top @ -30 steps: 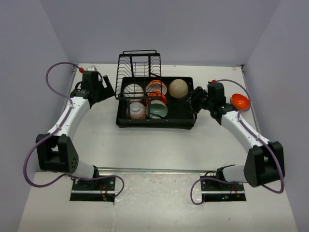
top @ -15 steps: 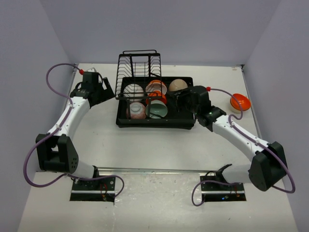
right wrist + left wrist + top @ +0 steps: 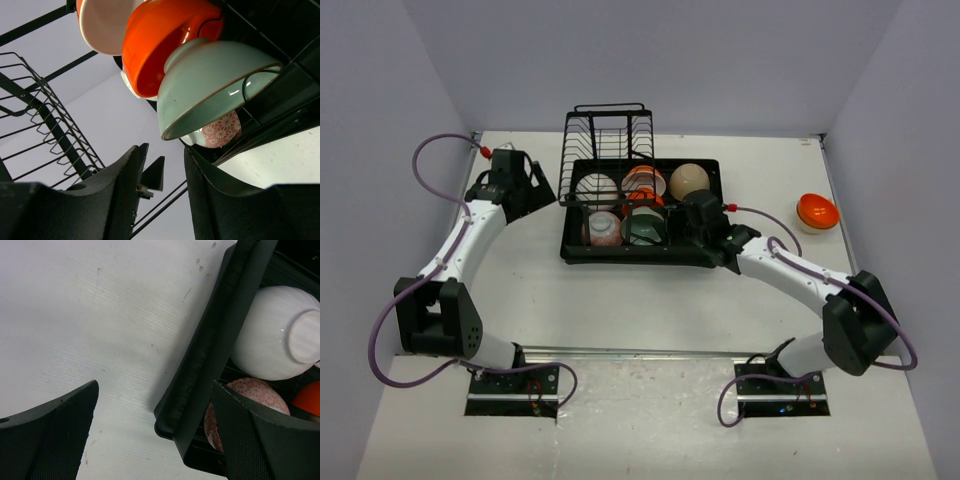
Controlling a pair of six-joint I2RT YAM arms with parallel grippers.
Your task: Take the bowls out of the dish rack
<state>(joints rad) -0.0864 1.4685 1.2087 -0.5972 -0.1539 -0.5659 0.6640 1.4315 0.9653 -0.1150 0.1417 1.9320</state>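
Observation:
The black dish rack [image 3: 712, 250] stands mid-table with a white bowl [image 3: 600, 188], an orange bowl [image 3: 643, 182], a beige bowl [image 3: 689, 181], a pink patterned bowl [image 3: 602, 228] and a pale green bowl [image 3: 643, 228] in it. My right gripper [image 3: 690, 215] is open inside the rack, just right of the green bowl. In the right wrist view the green bowl's rim [image 3: 210, 80] hangs just beyond my fingertips [image 3: 165, 165], with nothing between them. My left gripper [image 3: 535, 185] is open in the air left of the rack. The white bowl [image 3: 265, 335] lies upside down.
Another orange bowl [image 3: 817, 212] sits on the table at the right, outside the rack. The rack's upright wire section [image 3: 608, 130] rises at its far left end. Purple walls close in both sides and the back.
My right gripper has swung left from the rack's right edge into the rack beside the green bowl. The left gripper has barely shifted.

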